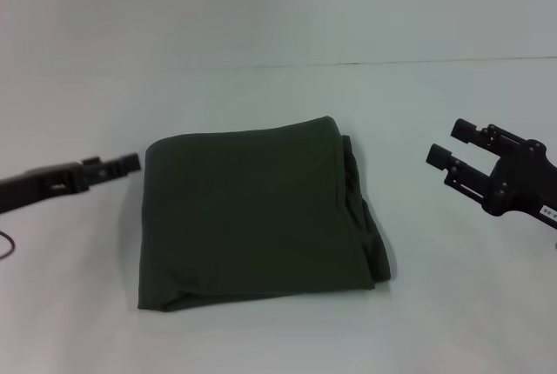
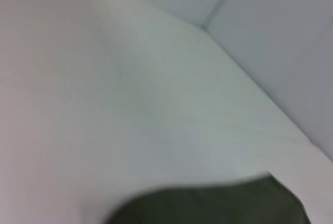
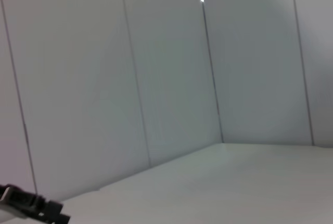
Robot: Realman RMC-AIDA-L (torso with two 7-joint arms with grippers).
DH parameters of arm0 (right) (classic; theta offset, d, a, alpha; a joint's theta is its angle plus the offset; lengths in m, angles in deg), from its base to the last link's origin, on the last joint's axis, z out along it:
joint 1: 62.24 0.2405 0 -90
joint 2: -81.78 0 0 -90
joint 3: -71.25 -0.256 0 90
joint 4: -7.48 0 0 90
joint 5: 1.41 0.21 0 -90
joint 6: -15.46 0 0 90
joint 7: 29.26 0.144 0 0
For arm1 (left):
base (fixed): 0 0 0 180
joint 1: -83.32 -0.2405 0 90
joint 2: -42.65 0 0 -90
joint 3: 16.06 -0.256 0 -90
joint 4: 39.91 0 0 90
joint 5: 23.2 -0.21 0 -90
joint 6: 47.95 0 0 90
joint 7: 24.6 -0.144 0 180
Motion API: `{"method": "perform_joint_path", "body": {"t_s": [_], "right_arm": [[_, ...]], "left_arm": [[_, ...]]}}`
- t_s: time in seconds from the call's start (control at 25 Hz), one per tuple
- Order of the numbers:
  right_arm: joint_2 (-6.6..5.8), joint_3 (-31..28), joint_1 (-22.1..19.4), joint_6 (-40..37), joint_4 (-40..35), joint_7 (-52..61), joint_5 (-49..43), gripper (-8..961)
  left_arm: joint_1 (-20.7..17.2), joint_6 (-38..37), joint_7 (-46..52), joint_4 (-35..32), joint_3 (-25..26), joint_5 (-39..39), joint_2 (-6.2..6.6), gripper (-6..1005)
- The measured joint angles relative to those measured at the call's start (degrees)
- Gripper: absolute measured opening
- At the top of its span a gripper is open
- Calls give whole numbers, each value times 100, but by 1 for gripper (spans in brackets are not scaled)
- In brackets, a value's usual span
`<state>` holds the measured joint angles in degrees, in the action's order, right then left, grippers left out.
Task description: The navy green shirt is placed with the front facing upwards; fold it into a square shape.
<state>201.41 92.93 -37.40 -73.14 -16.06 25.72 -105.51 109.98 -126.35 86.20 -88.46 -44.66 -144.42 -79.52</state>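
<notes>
The matte black, blocky right gripper carries two square-tipped fingers and a small white label at its 4 o'clock edge. The slim dark left gripper looks flat and bar-like.

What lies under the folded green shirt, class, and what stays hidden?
Only the white table shows around and beneath the navy green shirt. Stacked cloth layers peek out along its right edge; the lettering and collar are folded inside, unseen. Both grippers stand clear of it.
</notes>
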Motion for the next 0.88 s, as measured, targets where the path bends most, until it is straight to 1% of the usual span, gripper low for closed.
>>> {"method": "perform_joint_path", "body": {"t_s": [0.08,0.16,0.24,0.36,0.4,0.48,0.6,0.72,0.88], "right_arm": [[2,41,5,-65,-1,1,0,580],[2,219,11,-105,-2,2,0,582],[-7,483,15,-149,-6,3,0,626],[-21,1020,12,-221,-105,86,-9,693],[-21,1213,10,-236,-180,142,-31,715],[-13,1659,8,-301,-361,284,-100,731],[8,2286,25,-451,-614,454,-229,805],[25,2845,48,-486,-787,524,-292,879],[36,3372,95,-487,-830,418,-285,900]], "left_arm": [[15,3,-123,23,171,67,13,823],[0,-133,-391,28,225,186,16,864],[-28,-417,-734,26,256,354,18,906],[-45,-1359,-1501,22,328,530,40,968],[-45,-1796,-1857,10,347,539,52,967],[-35,-2347,-2323,-2,341,483,75,966],[-14,-2879,-2768,8,299,277,104,963],[-2,-3091,-3002,4,294,-99,117,958],[-50,-3187,-3292,-8,309,-475,111,952]]}}
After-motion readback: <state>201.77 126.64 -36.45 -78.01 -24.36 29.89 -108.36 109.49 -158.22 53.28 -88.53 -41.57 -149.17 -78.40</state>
